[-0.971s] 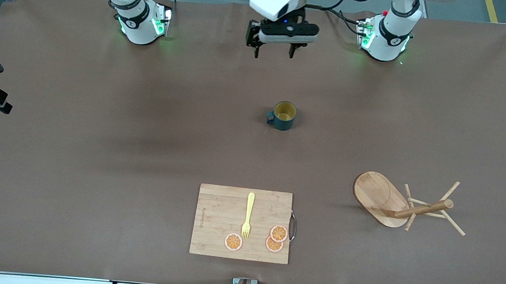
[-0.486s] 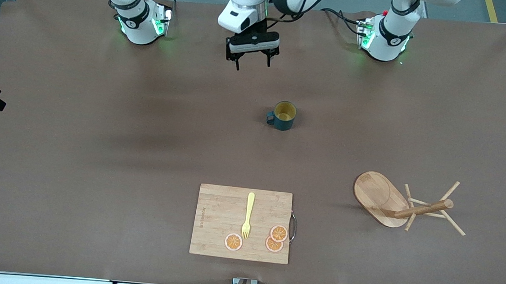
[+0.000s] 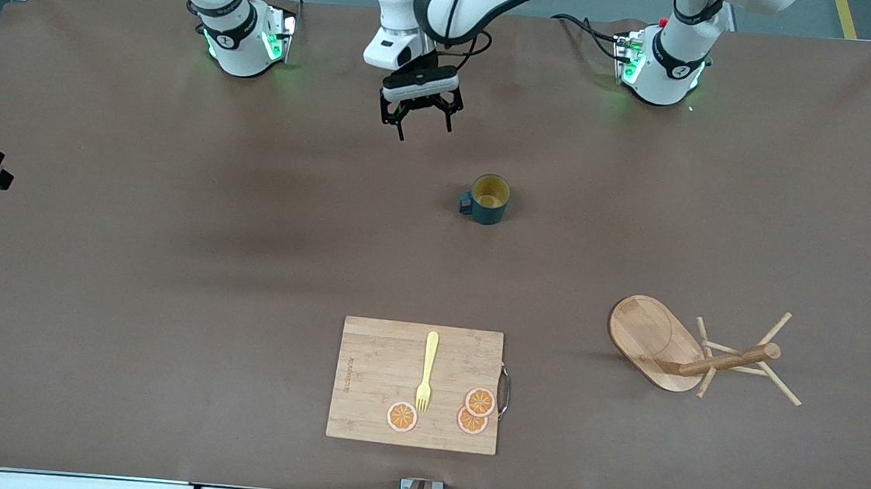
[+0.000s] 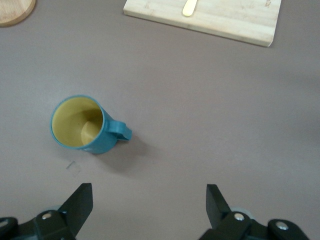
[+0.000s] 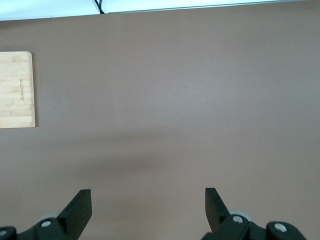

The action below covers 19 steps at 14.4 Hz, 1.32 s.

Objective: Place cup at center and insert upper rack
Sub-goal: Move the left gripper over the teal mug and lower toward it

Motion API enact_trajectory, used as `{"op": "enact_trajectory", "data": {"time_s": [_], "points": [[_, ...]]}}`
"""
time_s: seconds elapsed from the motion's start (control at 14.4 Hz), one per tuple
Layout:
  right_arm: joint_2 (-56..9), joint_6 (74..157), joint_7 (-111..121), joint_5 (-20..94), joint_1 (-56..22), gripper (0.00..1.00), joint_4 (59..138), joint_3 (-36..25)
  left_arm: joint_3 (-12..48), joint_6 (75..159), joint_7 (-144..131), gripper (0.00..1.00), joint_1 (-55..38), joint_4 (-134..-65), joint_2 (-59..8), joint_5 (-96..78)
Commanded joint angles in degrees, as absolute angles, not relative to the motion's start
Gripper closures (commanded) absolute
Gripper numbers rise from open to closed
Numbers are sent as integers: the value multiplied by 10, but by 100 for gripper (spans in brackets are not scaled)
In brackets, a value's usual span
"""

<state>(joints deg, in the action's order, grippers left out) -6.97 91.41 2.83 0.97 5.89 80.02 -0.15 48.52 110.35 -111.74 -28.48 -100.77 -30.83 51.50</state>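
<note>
The dark teal cup stands upright on the brown table, yellowish inside, with its handle toward the right arm's end. My left gripper hangs open and empty over bare table, between the arm bases and the cup. In the left wrist view the cup sits apart from the left gripper, off to one side of its fingers. The upper rack stands upright near the left arm's end, base flat, post and pegs off the table. My right gripper is open over bare table.
A wooden cutting board lies near the table's front edge, nearer the front camera than the cup. On it are a yellow fork and three orange slices. The board's end shows in the right wrist view.
The left gripper has swung toward the right arm's end and come lower over the table, still open. The cup and the rack have not moved.
</note>
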Motion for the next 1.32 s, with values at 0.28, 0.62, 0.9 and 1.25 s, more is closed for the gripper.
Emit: {"op": "enact_trajectory", "data": {"time_s": [0.28,0.62,0.9,1.25], "points": [[26,945,29,2,73,0,939,12,485,1105,-1279,0,-301,-1107,-327,659],[75,985,28,-1,73,0,1007,12,477,1096,-1377,0,-314,-1120,-384,762],[74,977,27,2,73,0,1003,12,405,1092,-1403,0,-385,-1122,-399,788],[70,956,28,2,73,0,987,12,276,1071,-1408,0,-516,-1099,-403,788]]}}
